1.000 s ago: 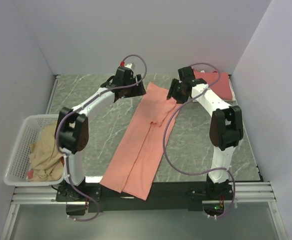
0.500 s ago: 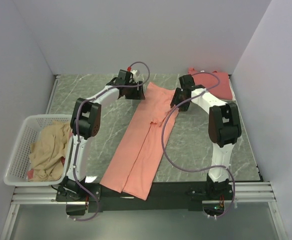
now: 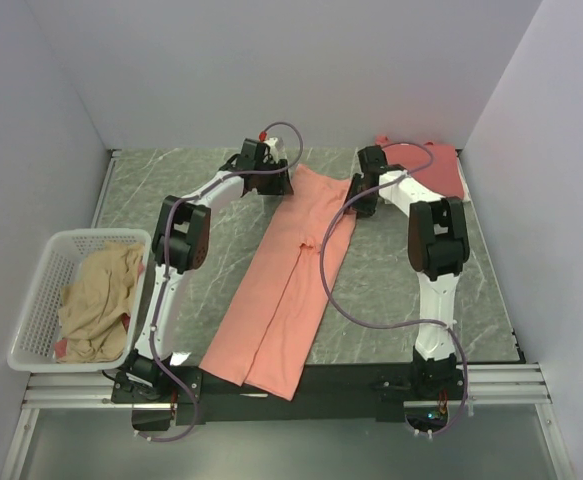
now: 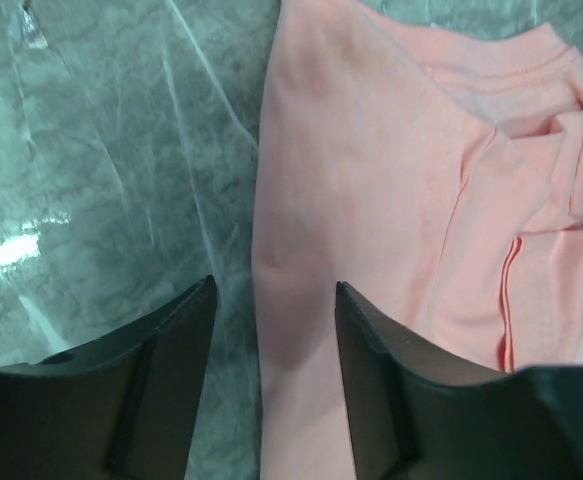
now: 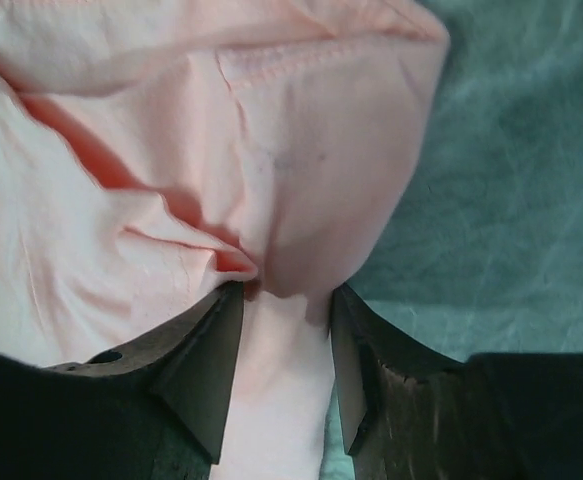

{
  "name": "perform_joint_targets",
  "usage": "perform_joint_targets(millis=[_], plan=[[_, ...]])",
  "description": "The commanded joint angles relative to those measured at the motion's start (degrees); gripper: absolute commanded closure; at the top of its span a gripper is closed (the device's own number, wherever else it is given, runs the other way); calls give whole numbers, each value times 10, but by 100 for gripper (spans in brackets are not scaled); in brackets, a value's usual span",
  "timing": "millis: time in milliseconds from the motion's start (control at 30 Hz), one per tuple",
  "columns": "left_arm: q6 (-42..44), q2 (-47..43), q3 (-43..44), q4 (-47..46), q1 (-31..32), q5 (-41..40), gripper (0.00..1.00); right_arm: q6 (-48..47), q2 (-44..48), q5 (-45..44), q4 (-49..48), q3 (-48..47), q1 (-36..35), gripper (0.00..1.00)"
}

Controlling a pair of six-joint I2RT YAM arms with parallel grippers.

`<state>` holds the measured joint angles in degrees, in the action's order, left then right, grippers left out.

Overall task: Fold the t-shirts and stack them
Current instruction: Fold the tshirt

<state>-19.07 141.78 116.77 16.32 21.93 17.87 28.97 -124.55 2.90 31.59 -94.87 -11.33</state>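
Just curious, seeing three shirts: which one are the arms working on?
The salmon-orange shirt stretched down the middle, left gripper and right gripper at its far end. The red shirt lies far right; the tan shirt is crumpled in the basket.

Three t-shirts are showing: salmon-orange shirt, coral-red shirt, tan shirt; one basket; two grippers: left gripper, right gripper.
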Motion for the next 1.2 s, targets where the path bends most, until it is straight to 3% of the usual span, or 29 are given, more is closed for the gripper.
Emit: perform_joint_targets(millis=[0,267,367,433,533,733,933,1033,1167], plan=[[-22,16,27,-30,4,-14,45,-28,-26,6,27,-61,2,52],[-62,52,57,-59,5,-6,68,-53,-39,26,20,-118,1,37],[-82,44,48,-83,3,-21,83,-60,-55,33,33,-160,-1,35],[-97,33,36,-100,-2,-32,100,-64,-64,27,51,-196,-2,32],[-117,5,14,-126,-10,-48,100,-65,-72,9,64,-220,0,26],[-156,-52,-40,-145,-43,-156,100,-61,-33,-25,59,-191,9,14],[-223,-75,-88,-137,-93,-210,100,-64,4,-25,55,-160,9,12],[-239,-61,-72,-99,-104,-253,100,-61,29,-28,49,-131,9,12],[-243,-26,-3,-67,-114,-253,98,-56,74,-22,27,-71,2,14]])
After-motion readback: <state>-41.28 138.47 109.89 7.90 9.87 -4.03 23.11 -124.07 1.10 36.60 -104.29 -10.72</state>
